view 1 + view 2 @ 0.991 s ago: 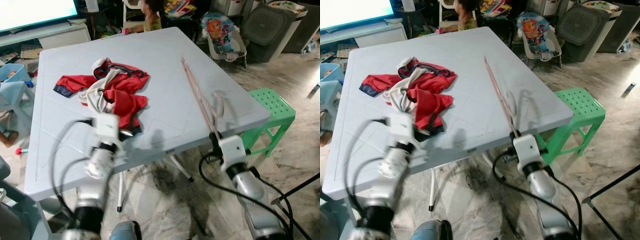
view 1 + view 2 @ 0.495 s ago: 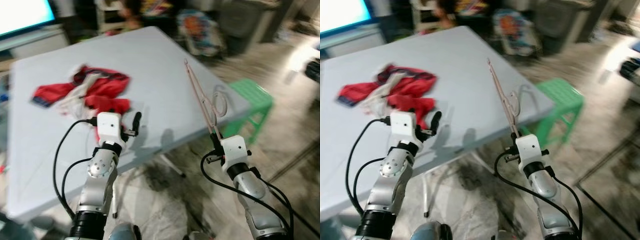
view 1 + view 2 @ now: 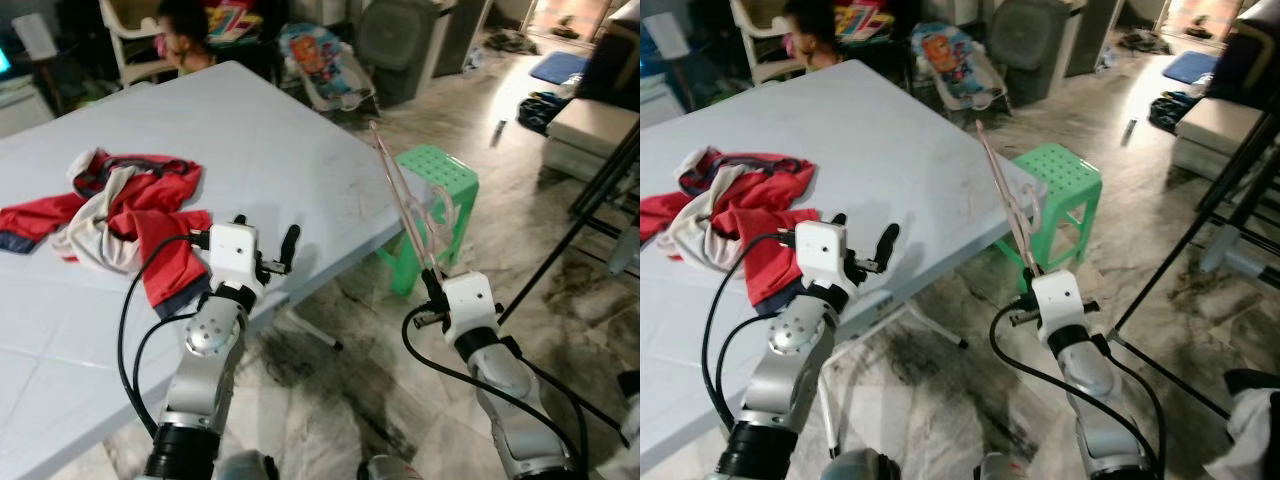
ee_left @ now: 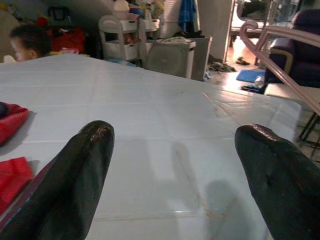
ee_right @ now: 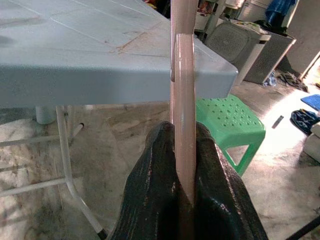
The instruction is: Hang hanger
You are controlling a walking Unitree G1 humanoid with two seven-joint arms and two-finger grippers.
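Note:
A pale pink plastic hanger (image 3: pixel 408 205) stands up from my right gripper (image 3: pixel 432 287), which is shut on its lower end; in the right wrist view the hanger (image 5: pixel 182 100) sits clamped between the two black fingers (image 5: pixel 150 200). The hanger leans over the near right corner of the white table (image 3: pixel 270 140). My left gripper (image 3: pixel 264 262) is open above the table's front edge, with nothing between its fingers (image 4: pixel 75 180), beside a red and white garment (image 3: pixel 130 205).
A green plastic stool (image 3: pixel 435 190) stands right of the table. Black rack legs (image 3: pixel 590 190) cross the marble floor at the far right. A person (image 3: pixel 185 30) sits behind the table among chairs, a bin and a child seat.
The camera has swung right: table and garment slid left, and more of the floor and rack legs came into view. The left gripper moved to the table's edge. The right gripper keeps the hanger.

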